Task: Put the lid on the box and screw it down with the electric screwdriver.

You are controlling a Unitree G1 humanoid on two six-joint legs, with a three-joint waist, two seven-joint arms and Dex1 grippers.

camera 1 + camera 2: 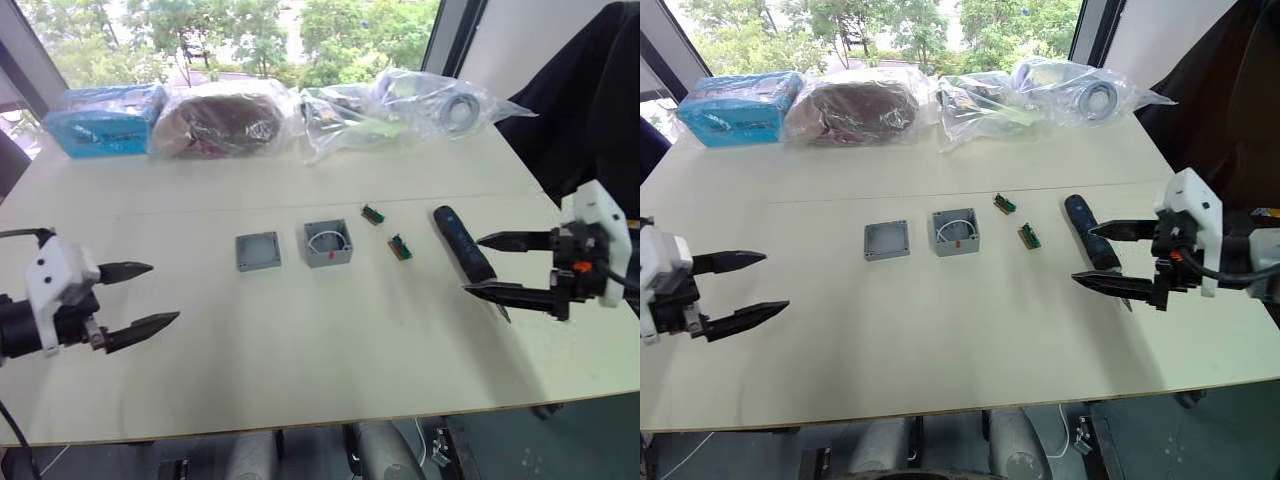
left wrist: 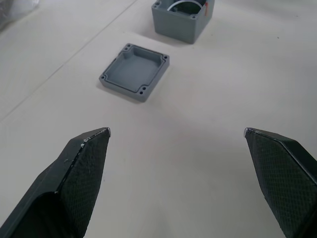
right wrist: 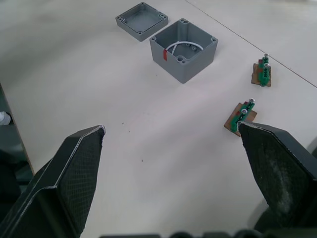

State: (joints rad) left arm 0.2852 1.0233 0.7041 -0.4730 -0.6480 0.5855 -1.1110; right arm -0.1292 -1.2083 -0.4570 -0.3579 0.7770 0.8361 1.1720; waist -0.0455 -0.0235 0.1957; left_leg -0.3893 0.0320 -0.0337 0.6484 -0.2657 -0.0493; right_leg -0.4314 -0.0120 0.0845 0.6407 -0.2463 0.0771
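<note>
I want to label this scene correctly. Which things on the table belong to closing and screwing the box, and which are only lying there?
For the job:
- flat square grey plastic lid
- deeper grey plastic box with white wire inside
- dark blue-black pen-shaped electric screwdriver

Just lying about:
- two small green-and-red pieces
- clear plastic bags along the far edge
- blue packet
</note>
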